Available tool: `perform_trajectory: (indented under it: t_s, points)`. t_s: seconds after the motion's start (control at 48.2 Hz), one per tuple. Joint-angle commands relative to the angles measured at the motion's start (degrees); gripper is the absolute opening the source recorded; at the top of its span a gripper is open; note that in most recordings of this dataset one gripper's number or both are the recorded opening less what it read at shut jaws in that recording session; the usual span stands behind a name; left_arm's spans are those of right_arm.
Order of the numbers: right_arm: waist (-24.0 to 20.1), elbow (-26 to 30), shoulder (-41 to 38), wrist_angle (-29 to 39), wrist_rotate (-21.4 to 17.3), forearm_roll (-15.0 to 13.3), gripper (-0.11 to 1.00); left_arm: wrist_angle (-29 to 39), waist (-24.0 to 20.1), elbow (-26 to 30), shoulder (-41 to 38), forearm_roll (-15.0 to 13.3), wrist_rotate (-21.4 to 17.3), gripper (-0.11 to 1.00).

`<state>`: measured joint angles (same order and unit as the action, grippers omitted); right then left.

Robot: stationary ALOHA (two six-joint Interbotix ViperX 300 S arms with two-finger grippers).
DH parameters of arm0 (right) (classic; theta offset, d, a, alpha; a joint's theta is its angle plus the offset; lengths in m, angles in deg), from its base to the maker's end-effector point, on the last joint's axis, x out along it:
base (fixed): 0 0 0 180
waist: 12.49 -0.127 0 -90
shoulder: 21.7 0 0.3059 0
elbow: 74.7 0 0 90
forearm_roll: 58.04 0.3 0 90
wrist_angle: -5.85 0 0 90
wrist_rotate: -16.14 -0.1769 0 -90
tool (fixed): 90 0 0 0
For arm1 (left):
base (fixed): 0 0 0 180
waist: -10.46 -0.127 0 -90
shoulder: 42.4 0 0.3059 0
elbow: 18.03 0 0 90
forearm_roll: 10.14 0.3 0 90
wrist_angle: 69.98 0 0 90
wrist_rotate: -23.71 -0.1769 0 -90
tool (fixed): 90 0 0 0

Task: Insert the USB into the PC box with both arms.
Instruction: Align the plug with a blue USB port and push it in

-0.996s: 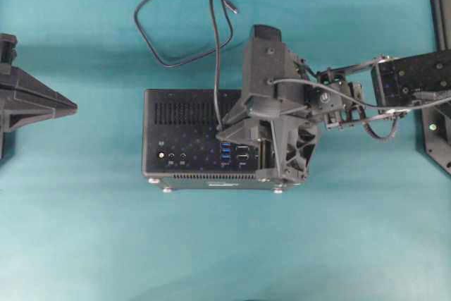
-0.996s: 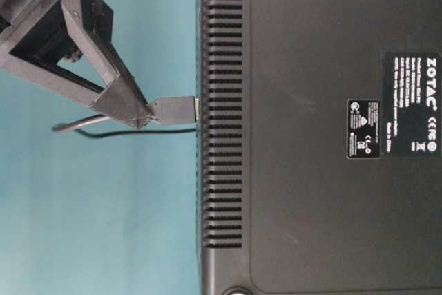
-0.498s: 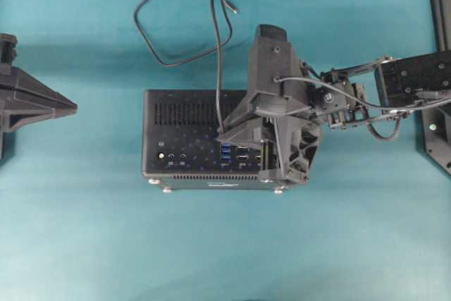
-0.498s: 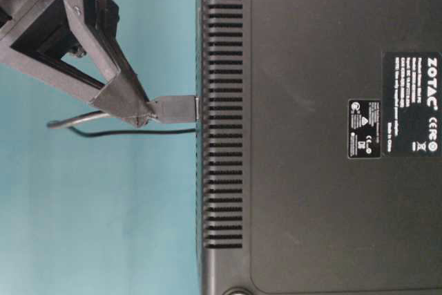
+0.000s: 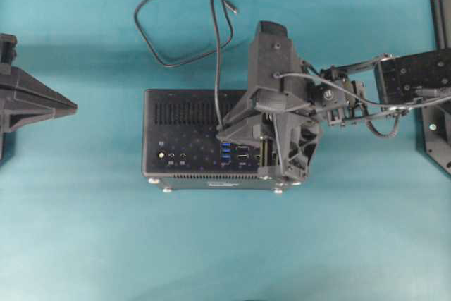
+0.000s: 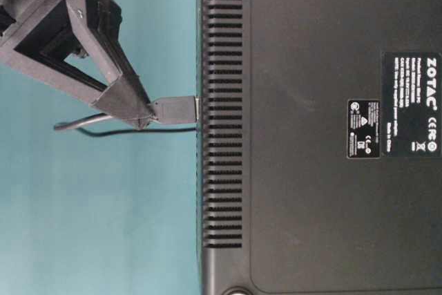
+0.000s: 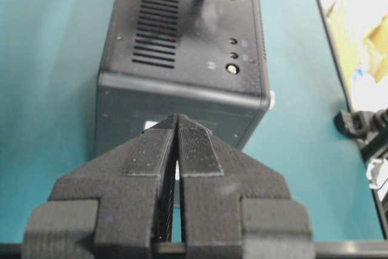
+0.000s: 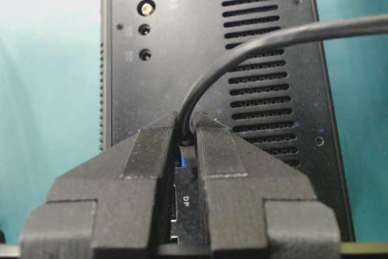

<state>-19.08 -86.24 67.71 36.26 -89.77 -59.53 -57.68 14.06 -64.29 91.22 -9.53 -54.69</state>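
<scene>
Your right gripper (image 6: 141,117) is clamped on the USB (image 6: 174,109) plug, whose long axis runs upright, tip touching the PC box (image 6: 318,129) port panel. Its cable loops on the table behind. Your left gripper (image 7: 177,127) sits closed, empty, apart.

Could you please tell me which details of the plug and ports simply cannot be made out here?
- Overhead: the right pincer covers the USB plug's tip on the PC box.
- Right wrist: the pincer fingers hide the port beneath.
- Table-level: how deep the plug sits is unclear.
</scene>
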Motion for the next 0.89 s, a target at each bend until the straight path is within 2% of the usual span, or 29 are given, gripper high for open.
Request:
perform_trajectory:
  t_s: [0.0, 0.29, 0.602, 0.871]
  points:
    - [-0.7, -0.7, -0.3, 0.6, -0.1, 0.4, 0.07, -0.3, 0.0, 0.9, -0.2, 0.1, 0.0, 0.0]
    - [-2.5, -1.0, -0.3, 0.6, -0.2, 1.6, 0.07, -0.3, 0.0, 0.7, -0.2, 0.2, 0.0, 0.0]
    - [0.5, -0.8, -0.2, 0.1, 0.1, 0.5, 0.07, -0.3, 0.0, 0.7, -0.2, 0.1, 0.1, 0.0]
    - [0.9, -1.0, 0.2, 0.0, 0.1, 0.4, 0.07, -0.3, 0.0, 0.8, 0.0, 0.2, 0.0, 0.0]
